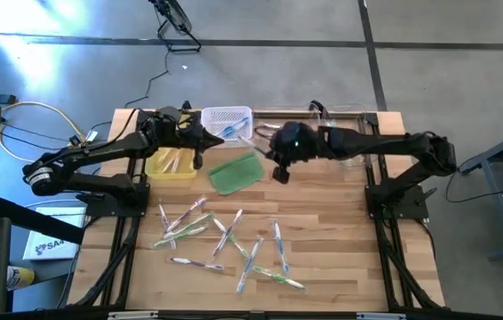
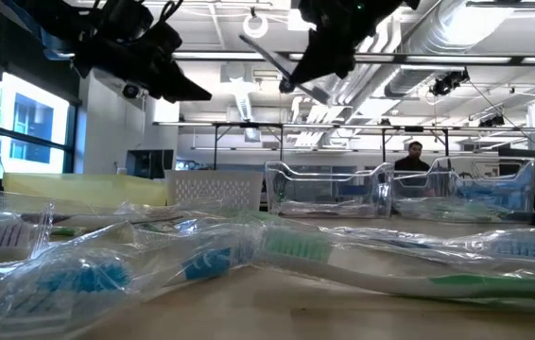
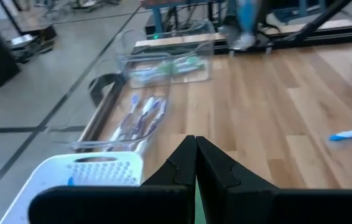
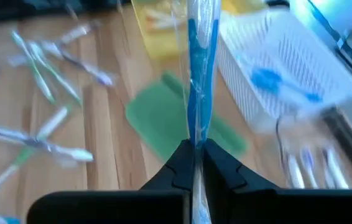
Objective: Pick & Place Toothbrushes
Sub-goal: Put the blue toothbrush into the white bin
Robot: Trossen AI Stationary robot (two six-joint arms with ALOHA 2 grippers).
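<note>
Progress: partly done, by the look of it. White basket (image 1: 227, 122) at upper centre of the high view already holds at least one blue brush; yellow tray (image 1: 170, 164) just left of it shows pale sticks inside; clear bins (image 3: 163, 62) along the far edge hold several more. A good dozen or so loose toothbrushes (image 1: 225, 242) lie scattered over the lower middle of the tabletop (image 1: 340, 231), so most of the sorting is left.

Right hand (image 4: 194, 163): clamped on a blue wrapped toothbrush (image 4: 198, 68), pinched near one end. In the high view this hand (image 1: 280, 172) sits at centre frame, above the tabletop, just right of the green pad (image 1: 236, 172).

Orientation of the held brush: long axis runs crosswise to the hand, slanting up from the fingertips, free end toward the white basket and yellow tray. Which end carries the bristles I cannot tell.

Left hand (image 3: 196, 163): fingers pressed together, nothing between them; hangs at upper centre-left of the high view near the basket (image 1: 200, 145).

Judgement: the held brush is on its way to a container; drop not yet made.
</note>
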